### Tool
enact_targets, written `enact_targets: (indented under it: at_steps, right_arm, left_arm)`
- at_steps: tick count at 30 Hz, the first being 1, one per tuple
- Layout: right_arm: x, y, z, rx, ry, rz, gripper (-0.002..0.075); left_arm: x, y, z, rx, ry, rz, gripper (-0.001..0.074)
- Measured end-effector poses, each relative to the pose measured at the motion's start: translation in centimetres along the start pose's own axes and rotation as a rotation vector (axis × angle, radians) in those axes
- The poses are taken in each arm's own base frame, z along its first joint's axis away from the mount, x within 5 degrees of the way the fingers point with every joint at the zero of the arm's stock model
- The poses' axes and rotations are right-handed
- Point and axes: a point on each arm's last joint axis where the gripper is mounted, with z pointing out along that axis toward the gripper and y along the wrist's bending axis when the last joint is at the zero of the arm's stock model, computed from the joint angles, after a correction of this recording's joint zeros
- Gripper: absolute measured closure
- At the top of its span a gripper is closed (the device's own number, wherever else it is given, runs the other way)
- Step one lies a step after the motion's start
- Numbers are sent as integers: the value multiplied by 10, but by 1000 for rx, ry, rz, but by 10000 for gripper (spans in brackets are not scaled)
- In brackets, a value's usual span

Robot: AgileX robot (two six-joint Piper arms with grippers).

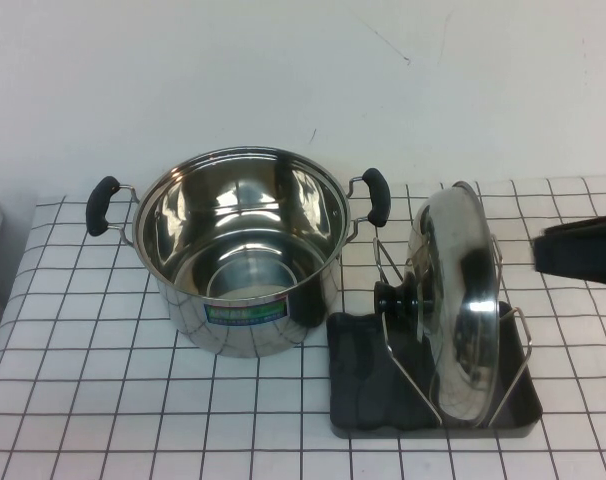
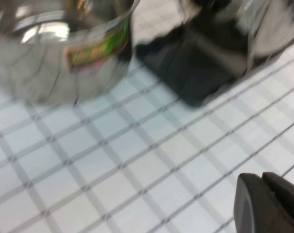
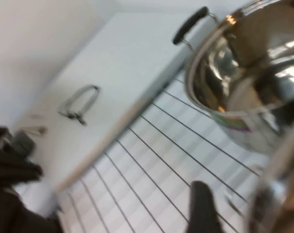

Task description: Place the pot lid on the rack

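The round, domed, shiny stainless-steel pot lid (image 1: 461, 305) stands on edge in the rack (image 1: 403, 290), a thin bent silver wire frame with upright prongs fixed over a dark grey rectangular tray (image 1: 358, 385). The lid's black knob (image 1: 395, 297) points sideways toward the large steel pot (image 1: 238, 250), which sits open on the white cloth with a black grid (image 1: 103, 400), just to the left of the tray, its two black handles sticking out and a green label high on its wall. The right gripper (image 1: 583, 247) shows in the high view as a dark shape at the right edge, level with the lid's upper part and apart from it; whether its jaws are wide or narrow cannot be told there, and the right wrist view is too blurred to settle it. The left gripper (image 2: 268, 206) appears only in the left wrist view, as a dark tip above the gridded cloth, well apart from the pot and tray; its jaws seem closed together, though the blur makes this uncertain.
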Motion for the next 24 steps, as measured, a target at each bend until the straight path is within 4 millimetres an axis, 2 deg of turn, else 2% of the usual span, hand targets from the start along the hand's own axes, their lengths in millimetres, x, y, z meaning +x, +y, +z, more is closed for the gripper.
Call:
enact_targets:
  at_steps: [2,6,8,13,16,19,24]
  right_arm:
    - [-1,3,-12,59,63,-42,349]
    - [1,21,-33,213,262,-166,611]
    - [2,33,-41,289,342,-215,675]
    - [14,72,-56,458,510,-380,714]
    - [24,89,-73,621,579,-461,718]
    - [28,106,-93,760,510,-521,719]
    - [40,137,-116,872,252,-631,719]
  left_arm:
    - [5,3,0,-37,54,-11,736]
    - [12,10,-1,-109,136,-36,736]
    - [14,11,-2,-122,149,-52,736]
    - [16,12,-4,-148,182,-177,736]
    - [14,13,-6,-171,177,-199,736]
    - [13,14,-6,-180,157,-196,736]
    - [-1,12,-5,-135,12,-186,736]
